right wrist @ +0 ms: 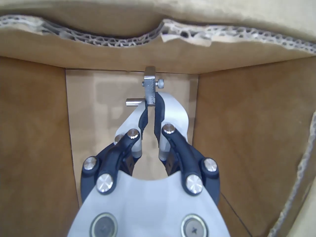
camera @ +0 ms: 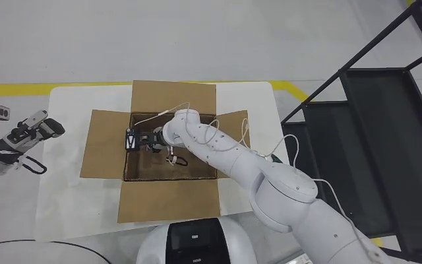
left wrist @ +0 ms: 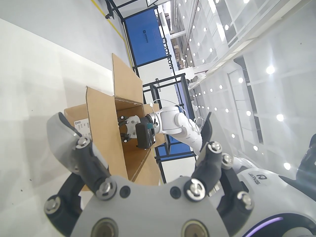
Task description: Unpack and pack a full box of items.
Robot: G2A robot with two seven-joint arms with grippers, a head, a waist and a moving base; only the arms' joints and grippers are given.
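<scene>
An open cardboard box [camera: 105,142] with all flaps spread stands in the middle of the white table. My right gripper [camera: 136,140] is inside it, near the left wall. In the right wrist view the right gripper [right wrist: 151,104] is shut on a small metal bracket [right wrist: 149,85] with a bolt and a pin, held just above the box floor by the brown wall [right wrist: 32,124]. My left gripper [camera: 41,129] hovers beyond the table's left edge, open with nothing between its fingers. In the left wrist view, past the left gripper [left wrist: 133,122], the box [left wrist: 103,124] and the right gripper [left wrist: 123,129] appear.
The white table [camera: 66,198] has bare room left of the box and along the front. A dark metal staircase [camera: 356,132] stands close on the right. White cables loop along the right arm [camera: 217,142] above the box.
</scene>
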